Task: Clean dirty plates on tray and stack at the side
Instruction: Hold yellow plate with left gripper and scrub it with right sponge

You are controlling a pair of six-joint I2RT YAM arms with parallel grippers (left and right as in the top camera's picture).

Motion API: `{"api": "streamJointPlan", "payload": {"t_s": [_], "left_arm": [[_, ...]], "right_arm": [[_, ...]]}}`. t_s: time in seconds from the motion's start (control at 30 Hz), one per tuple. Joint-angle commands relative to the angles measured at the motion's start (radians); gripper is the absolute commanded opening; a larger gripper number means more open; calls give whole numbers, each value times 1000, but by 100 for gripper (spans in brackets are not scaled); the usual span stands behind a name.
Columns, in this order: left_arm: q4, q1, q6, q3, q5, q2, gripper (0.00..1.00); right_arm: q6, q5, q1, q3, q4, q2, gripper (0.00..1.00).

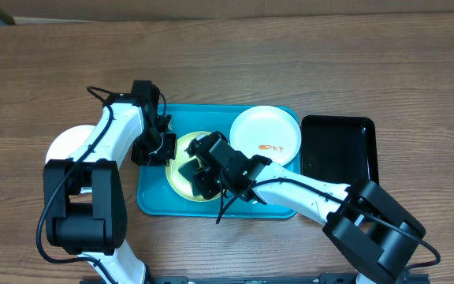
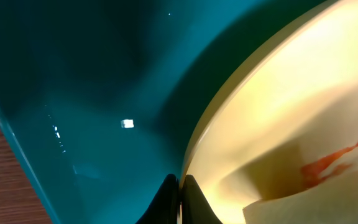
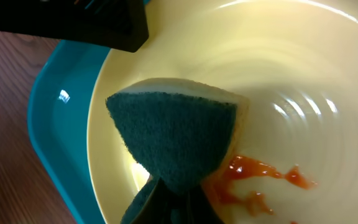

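The pale yellow-green plate (image 1: 178,183) lies in the left half of the turquoise tray (image 1: 152,199). My left gripper (image 1: 166,148) is shut on its left rim, and its fingertips (image 2: 180,190) pinch the plate edge (image 2: 278,112) over the tray floor (image 2: 92,74). My right gripper (image 1: 197,175) is shut on a sponge (image 3: 173,134) with a dark blue scouring face, pressed on the plate (image 3: 303,74) beside an orange-red smear (image 3: 260,174). A white plate (image 1: 265,130) with an orange smear sits in the tray's right half. Another white plate (image 1: 63,146) lies on the table left of the tray.
A smaller black tray (image 1: 339,150) stands right of the turquoise tray, touching its edge. The table is brown wood (image 1: 306,63). Both grippers reach over the tray's left half.
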Motion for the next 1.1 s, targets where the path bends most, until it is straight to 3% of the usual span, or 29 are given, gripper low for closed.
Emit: {"api": "streamJointPlan", "payload": {"t_s": [0.0, 0.2, 0.83, 1.07], "left_arm": [[0, -9, -15, 14, 26, 5, 4], [-10, -9, -15, 14, 25, 5, 4], [-15, -9, -15, 14, 21, 5, 4], [-20, -9, -15, 14, 21, 5, 4]], "right_arm": [[-4, 85, -2, 5, -6, 18, 4], [34, 257, -41, 5, -80, 32, 4], [59, 257, -113, 77, -137, 34, 4], [51, 255, -114, 77, -9, 45, 4]]}}
